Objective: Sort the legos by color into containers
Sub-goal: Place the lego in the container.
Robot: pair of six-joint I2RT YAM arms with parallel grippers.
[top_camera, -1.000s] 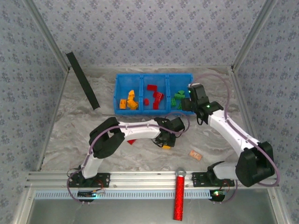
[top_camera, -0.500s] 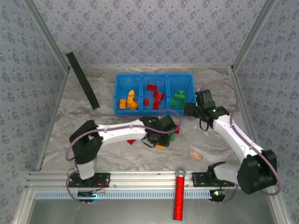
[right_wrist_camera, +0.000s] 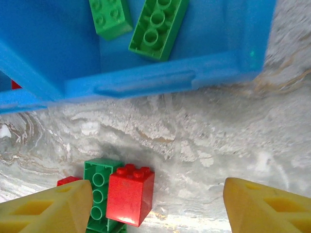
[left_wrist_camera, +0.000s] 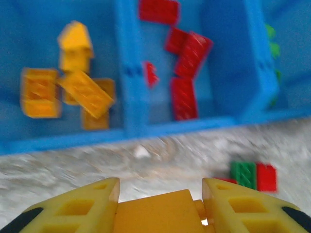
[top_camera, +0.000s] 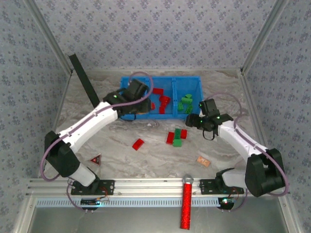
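Legos [top_camera: 161, 100] are found in two places: most sit sorted in the blue bin [top_camera: 187, 78], and a few lie loose on the marbled table [top_camera: 146, 160].

We record yellow bricks [left_wrist_camera: 73, 92] in the bin's left compartment and red bricks [left_wrist_camera: 187, 73] in the middle one. The green bricks [right_wrist_camera: 158, 24] are in the right one.

On the table in front of the bin, a single red brick [top_camera: 138, 143] lies apart. Further right is a small cluster in which a green brick [right_wrist_camera: 99, 194] touches a red cube [right_wrist_camera: 130, 194].

The left gripper [left_wrist_camera: 160, 194] is seen from overhead above the left compartment. Its jaws are closed on a yellow brick [left_wrist_camera: 155, 213], which fills the gap between both fingers.

The right gripper [right_wrist_camera: 158, 187] hangs over bare table just in front of the right compartment. Its jaws stand wide apart with nothing between them, and the cluster lies beside one finger.

We also note a pale peach block [top_camera: 204, 160] and a red-and-black triangle [top_camera: 95, 159] near the table's front edge, well apart from each other.
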